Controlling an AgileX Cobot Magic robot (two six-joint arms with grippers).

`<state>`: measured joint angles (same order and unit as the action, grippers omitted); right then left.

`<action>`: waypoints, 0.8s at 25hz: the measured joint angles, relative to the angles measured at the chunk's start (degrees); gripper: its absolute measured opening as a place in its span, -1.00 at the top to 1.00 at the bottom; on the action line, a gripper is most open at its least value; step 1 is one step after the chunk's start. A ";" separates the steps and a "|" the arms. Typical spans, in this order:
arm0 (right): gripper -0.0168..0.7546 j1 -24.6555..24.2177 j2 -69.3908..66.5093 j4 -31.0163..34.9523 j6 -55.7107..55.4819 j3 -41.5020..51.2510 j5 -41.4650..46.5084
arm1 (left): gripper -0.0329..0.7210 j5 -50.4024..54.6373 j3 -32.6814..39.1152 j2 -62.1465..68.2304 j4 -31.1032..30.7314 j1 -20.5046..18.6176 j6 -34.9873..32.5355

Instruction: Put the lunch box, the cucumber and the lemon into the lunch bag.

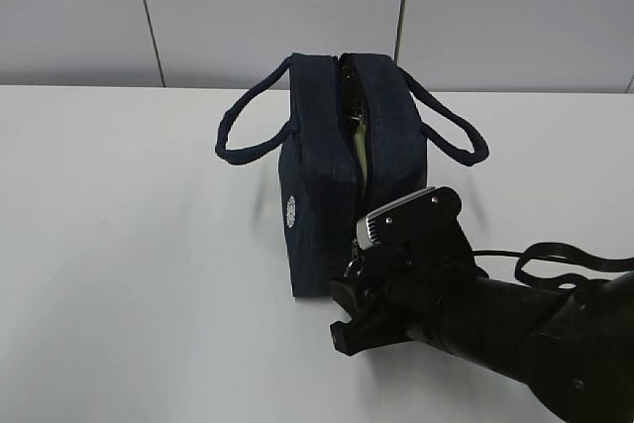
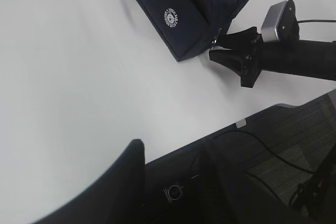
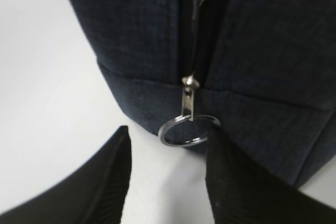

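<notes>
The dark navy lunch bag (image 1: 342,185) stands upright mid-table, its top zipper parted along its length. Through the slit shows a pale green strip (image 1: 363,158) that looks like the lunch box lid. The cucumber and the lemon are out of view. My right gripper (image 1: 345,310) sits at the bag's near end, low by the table, open. In the right wrist view the silver ring pull (image 3: 187,131) hangs just ahead of the right gripper (image 3: 168,148), its right side touching or nearly touching the right finger. My left gripper (image 2: 168,156) hovers by the table's near edge, holding nothing; only one finger (image 2: 131,163) shows clearly.
Two loop handles (image 1: 248,131) stick out to either side of the bag. A black cable (image 1: 555,260) runs from the right wrist camera back along the right arm. White table (image 1: 129,245) stretches to the left of the bag. In the left wrist view the table edge (image 2: 210,136) borders dark floor.
</notes>
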<state>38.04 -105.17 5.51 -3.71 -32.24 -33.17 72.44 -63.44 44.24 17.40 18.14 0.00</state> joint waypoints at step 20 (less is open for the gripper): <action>0.05 0.00 -0.21 6.98 -0.09 -0.20 0.00 | 0.29 0.00 0.00 0.00 0.00 0.00 0.00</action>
<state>38.04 -105.37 12.49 -3.80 -32.45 -33.17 72.44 -63.44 44.24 17.40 18.14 0.00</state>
